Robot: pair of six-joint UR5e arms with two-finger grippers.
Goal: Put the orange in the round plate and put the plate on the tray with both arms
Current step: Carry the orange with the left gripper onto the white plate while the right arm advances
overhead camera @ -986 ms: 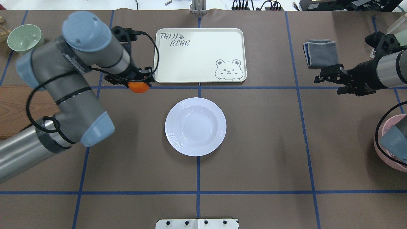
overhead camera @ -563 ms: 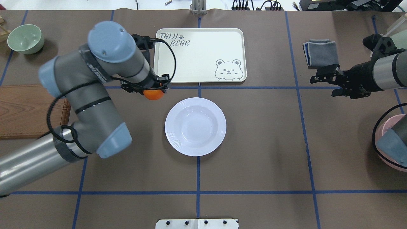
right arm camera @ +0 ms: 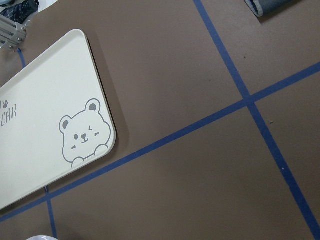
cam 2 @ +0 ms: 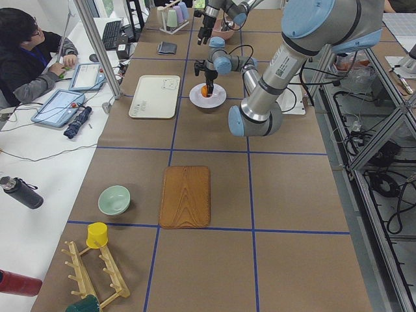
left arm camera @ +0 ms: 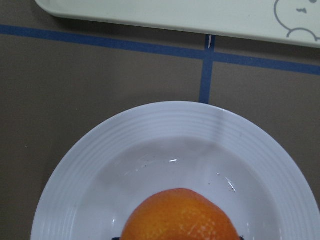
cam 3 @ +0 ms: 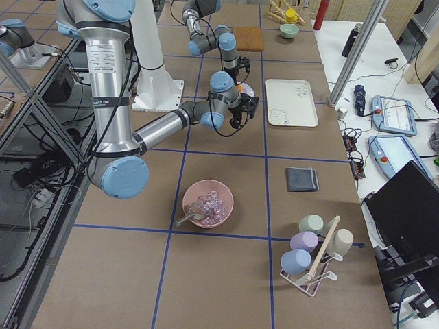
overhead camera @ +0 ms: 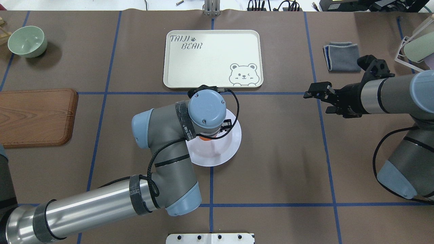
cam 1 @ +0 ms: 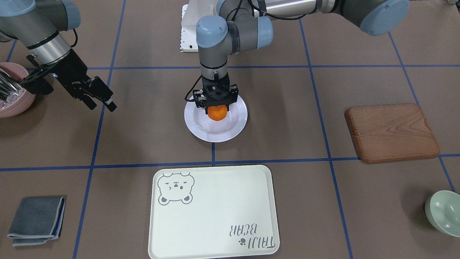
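The orange is held between the fingers of my left gripper, which points straight down over the well of the white round plate. Whether the orange touches the plate I cannot tell. In the overhead view my left arm covers the far left part of the plate, and only a sliver of the orange shows. The left wrist view has the orange low over the plate. Beyond the plate lies the cream tray with its bear drawing. My right gripper hovers open to the right of the plate, holding nothing.
A brown wooden board lies at the left and a pale green bowl at the far left corner. A folded grey cloth sits right of the tray. A pink bowl and a cup rack stand at the right end.
My left arm has carried the orange from beside the tray's near left corner to over the plate. My right gripper has moved left, toward the middle of the table.
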